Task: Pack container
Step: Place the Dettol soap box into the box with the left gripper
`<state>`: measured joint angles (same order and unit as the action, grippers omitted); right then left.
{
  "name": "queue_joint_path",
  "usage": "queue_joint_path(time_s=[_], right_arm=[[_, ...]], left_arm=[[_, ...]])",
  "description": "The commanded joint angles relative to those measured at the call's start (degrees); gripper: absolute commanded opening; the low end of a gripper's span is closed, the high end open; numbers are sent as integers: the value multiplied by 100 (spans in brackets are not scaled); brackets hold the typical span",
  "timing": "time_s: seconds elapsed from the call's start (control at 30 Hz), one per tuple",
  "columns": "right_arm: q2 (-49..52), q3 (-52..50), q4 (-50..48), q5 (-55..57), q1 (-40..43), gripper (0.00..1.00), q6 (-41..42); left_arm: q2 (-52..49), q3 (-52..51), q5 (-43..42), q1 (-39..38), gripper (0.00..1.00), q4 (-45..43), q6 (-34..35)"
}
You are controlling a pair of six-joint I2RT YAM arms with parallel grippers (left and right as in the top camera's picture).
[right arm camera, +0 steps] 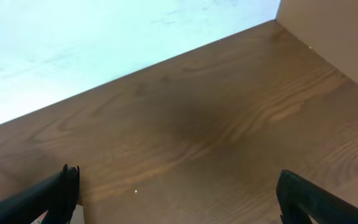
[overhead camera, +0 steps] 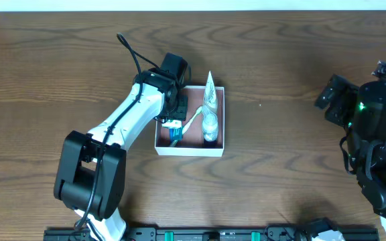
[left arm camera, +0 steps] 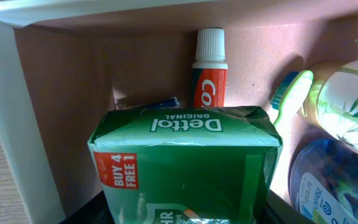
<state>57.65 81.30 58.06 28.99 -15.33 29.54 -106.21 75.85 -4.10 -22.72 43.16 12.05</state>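
Note:
The container [overhead camera: 189, 151], a shallow square box with white walls and a reddish-brown floor, sits mid-table; its wall also shows in the left wrist view [left arm camera: 5, 93]. My left gripper [left arm camera: 182, 214] is shut on a green Dettol soap packet [left arm camera: 185, 162] and holds it inside the container's left half [overhead camera: 173, 124]. Past the packet lie a red-and-white toothpaste tube [left arm camera: 209, 68], a green-and-white toothbrush [left arm camera: 288, 93], a white tube with leaf print [left arm camera: 347, 93] and a blue bottle [left arm camera: 334, 180]. My right gripper [right arm camera: 179, 193] is open and empty over bare table at the far right [overhead camera: 334, 100].
The wooden table [overhead camera: 287, 167] surrounds the container. The white pointed tube [overhead camera: 210, 90] leans on the container's far wall. A pale wall and a brown panel [right arm camera: 334, 31] border the table in the right wrist view.

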Motion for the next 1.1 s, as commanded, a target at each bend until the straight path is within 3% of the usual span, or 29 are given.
queue_joint_path(time_s=[0.0,0.17,0.43,0.63,0.77,0.9,0.97,1.07], right_arm=[[0,35,7,76,70,99,22],[0,35,7,76,70,99,22],[0,35,9,76,70,99,22],[0,35,7,76,70,99,22],[0,35,7,76,70,99,22],[0,35,7,76,70,99,22],[0,35,9,76,70,99,22],[0,35,7,76,70,99,22]], left_arm=[[13,2,46,-24,54,-2,55],[46,2,44,-24,61,0,55],[321,234,44,-24,60,247,55],[1279,708,125,-7,60,879,-79],[2192,728,966,101,62,1165,-103],[3029,728,1838,448,73,1432,-101],[3488,728,1987,761,98,1491,-103],[3965,726,1987,1189,98,1491,-103]])
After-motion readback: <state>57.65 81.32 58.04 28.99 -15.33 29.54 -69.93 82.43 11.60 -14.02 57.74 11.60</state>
